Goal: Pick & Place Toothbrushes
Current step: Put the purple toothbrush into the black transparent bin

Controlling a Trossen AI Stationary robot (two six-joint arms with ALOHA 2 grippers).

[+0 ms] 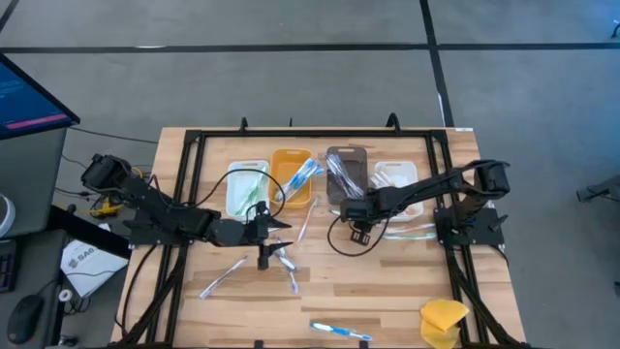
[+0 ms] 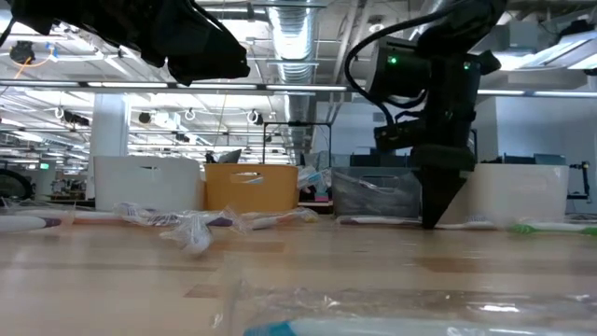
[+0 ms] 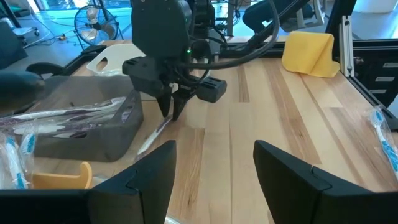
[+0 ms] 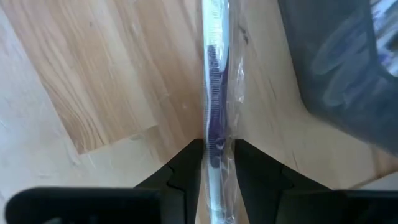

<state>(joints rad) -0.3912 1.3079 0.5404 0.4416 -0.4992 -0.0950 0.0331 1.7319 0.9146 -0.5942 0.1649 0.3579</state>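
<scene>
**Toothbrushes: one between open jaws at the table's middle**

Toothbrushes lie scattered on the wooden table (image 1: 387, 291), which stands in a wide hall with ceiling pipes. Four bins sit in a row: white bin (image 1: 247, 187), orange bin (image 1: 291, 176), grey bin (image 1: 346, 173) and another white bin (image 1: 395, 184), each holding wrapped brushes. The right gripper (image 4: 212, 163) lowers its part-open jaws around a wrapped purple-bristled toothbrush (image 4: 214, 106) on the boards just beside the grey bin, not yet gripping it. The left gripper (image 1: 274, 239) hovers spread wide.

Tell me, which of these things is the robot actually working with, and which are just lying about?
Part of the job:
- wrapped purple-bristled toothbrush, between the right gripper jaws, not yet gripped
- loose clear-wrapped toothbrushes on the wood
- four small rectangular bins
- left gripper, jaws open

Lying about:
- yellow sponge-like lump
- dark monitor
</scene>
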